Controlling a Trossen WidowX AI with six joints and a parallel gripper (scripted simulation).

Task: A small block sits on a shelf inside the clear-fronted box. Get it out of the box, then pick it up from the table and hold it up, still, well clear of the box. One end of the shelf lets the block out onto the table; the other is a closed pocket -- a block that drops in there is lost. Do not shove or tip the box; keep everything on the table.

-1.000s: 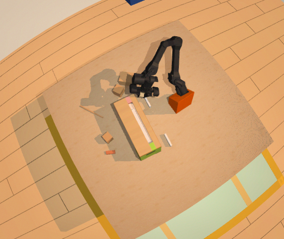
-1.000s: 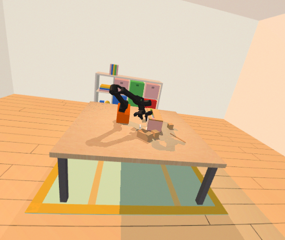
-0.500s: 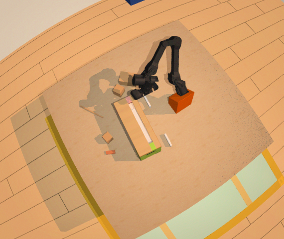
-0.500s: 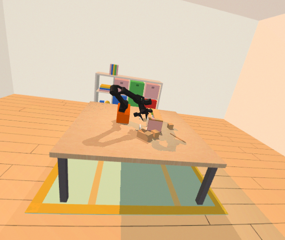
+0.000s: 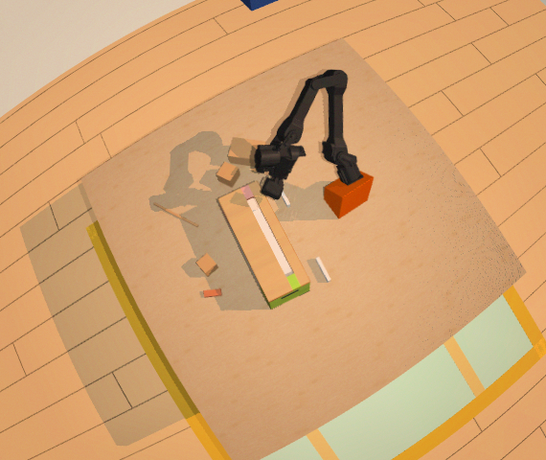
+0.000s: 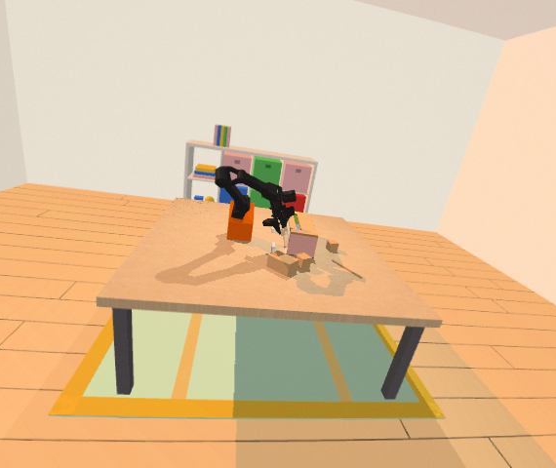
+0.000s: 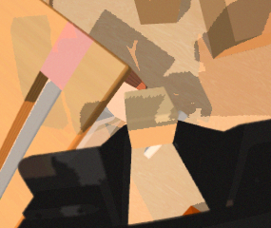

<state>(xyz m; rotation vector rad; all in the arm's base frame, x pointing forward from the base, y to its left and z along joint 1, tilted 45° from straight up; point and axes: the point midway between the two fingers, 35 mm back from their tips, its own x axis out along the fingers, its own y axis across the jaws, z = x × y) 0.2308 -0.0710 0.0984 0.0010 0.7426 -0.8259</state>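
The long wooden box [image 5: 251, 238] [image 6: 301, 245] [image 7: 99, 78] stands on the table, with a pink end and a green end. A long slot in its top shows a pale strip inside. My gripper [image 5: 272, 189] [image 6: 283, 226] [image 7: 147, 125] is shut on a tan wooden piece [image 7: 151, 111], tilted beside the box's pink end on the side facing the arm's base. How far the held piece reaches is unclear. I cannot make out a separate small block on the shelf; the shelf is largely hidden by the top and the gripper.
Wooden blocks [image 5: 227, 172] [image 6: 282, 264] stand just beyond the pink end. White bars [image 5: 323, 269] [image 5: 285, 199] lie on the arm's side. A thin stick [image 5: 175, 214] [image 6: 348, 270], another wooden block [image 5: 206, 264] and a red-orange piece [image 5: 212, 292] lie on the box's other side.
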